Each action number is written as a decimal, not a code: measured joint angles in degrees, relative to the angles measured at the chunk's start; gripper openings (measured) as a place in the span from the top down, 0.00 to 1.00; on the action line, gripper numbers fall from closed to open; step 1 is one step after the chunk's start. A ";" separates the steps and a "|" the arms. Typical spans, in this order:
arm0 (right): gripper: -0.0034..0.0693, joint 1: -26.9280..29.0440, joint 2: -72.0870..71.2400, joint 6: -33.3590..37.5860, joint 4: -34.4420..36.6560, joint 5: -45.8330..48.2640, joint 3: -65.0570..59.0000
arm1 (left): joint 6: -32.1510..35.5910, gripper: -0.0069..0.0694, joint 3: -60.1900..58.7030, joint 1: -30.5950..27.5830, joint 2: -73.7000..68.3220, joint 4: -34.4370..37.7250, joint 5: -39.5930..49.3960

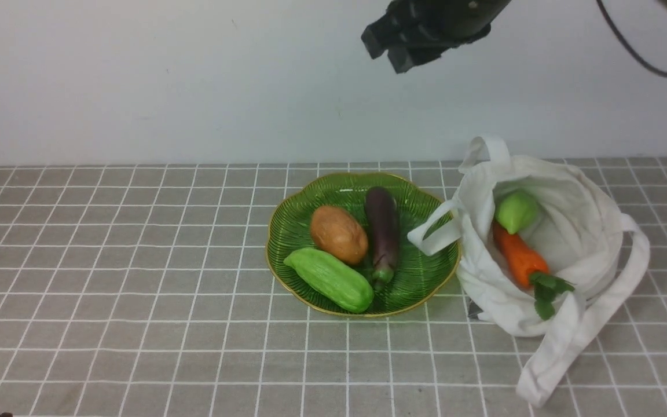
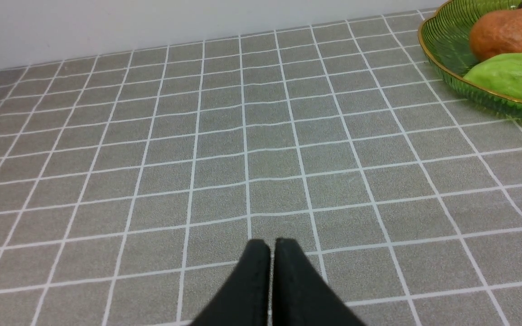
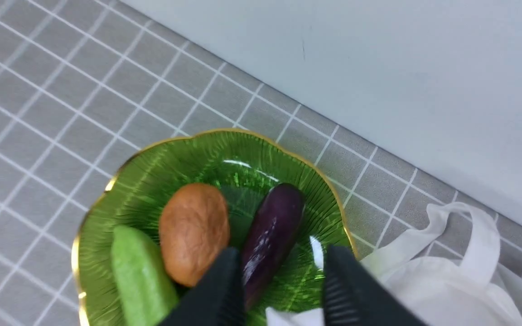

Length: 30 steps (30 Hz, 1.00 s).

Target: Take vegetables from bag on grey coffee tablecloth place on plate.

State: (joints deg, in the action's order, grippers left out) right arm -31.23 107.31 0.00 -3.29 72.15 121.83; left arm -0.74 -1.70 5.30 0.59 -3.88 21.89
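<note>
The right pincer [image 3: 282, 253] is held high, jaws parted, nothing gripped. Directly beneath it the plate [image 1: 426, 278] is seen on the grey coffee tablecloth [image 1: 136, 260], loaded with a potato [image 1: 339, 234], an eggplant [image 1: 382, 229] and a long green vegetable [image 1: 329, 279]. Below it and to its right, the carrot [image 1: 519, 255] and a small light-green vegetable [image 1: 516, 211] are contained in the bag [image 1: 576, 231]. The left pincer [image 2: 270, 246] is pressed shut and empty.

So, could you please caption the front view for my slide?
Potato, eggplant, gourd on the plate; carrot and green vegetable in the bag.
</note>
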 joint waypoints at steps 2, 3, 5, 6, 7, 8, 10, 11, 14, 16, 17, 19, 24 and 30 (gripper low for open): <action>0.85 0.00 -5.42 0.00 1.06 0.00 -3.97 | 0.00 0.92 0.00 0.00 0.00 0.00 0.00; 0.88 0.00 -7.89 0.00 1.31 0.00 -5.85 | 0.00 0.92 0.00 0.00 0.00 0.00 0.00; 0.95 0.00 -15.25 0.00 1.40 0.13 -11.68 | 0.00 0.92 0.00 0.00 0.00 0.00 0.00; 0.96 0.00 -18.76 -0.35 1.40 0.13 -14.60 | 0.00 0.92 0.00 0.00 0.00 0.00 0.00; 0.96 0.00 -21.57 -0.60 1.34 0.19 -17.03 | 0.00 0.92 0.00 0.00 0.00 0.00 0.00; 0.97 0.00 -25.72 -1.43 1.13 0.19 -20.85 | 0.00 0.92 0.00 0.00 0.00 0.00 0.00; 0.97 0.00 -31.86 -3.23 0.84 0.25 -26.92 | 0.00 0.92 0.00 0.00 0.00 0.00 0.00; 0.97 0.00 -35.23 -4.24 0.78 0.31 -30.52 | 0.00 0.92 0.00 0.00 0.00 0.00 0.00; 0.97 0.00 -44.00 -6.42 1.16 0.44 -40.35 | 0.00 0.92 0.00 0.00 0.00 0.00 0.00; 0.97 0.00 -50.84 -6.92 1.64 -0.51 -47.51 | 0.00 0.92 0.00 0.00 0.00 0.00 0.00; 0.97 0.00 -54.36 -7.07 1.73 -2.07 -51.53 | 0.00 0.92 0.00 0.00 0.00 0.00 0.00; 0.97 0.00 -60.12 -7.26 1.86 -5.28 -58.06 | 0.00 0.92 0.00 0.00 0.00 0.00 0.00; 0.97 0.00 -78.14 -7.38 2.74 -24.22 -79.57 | 0.00 0.92 0.00 0.00 0.00 0.00 0.00; 0.97 0.00 -91.71 -7.80 4.04 -50.02 -99.31 | 0.00 0.92 0.00 0.00 0.00 0.00 0.00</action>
State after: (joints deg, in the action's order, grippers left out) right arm -31.23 15.60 -7.80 0.75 22.13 22.51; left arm -0.74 -1.70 5.30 0.59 -3.88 21.89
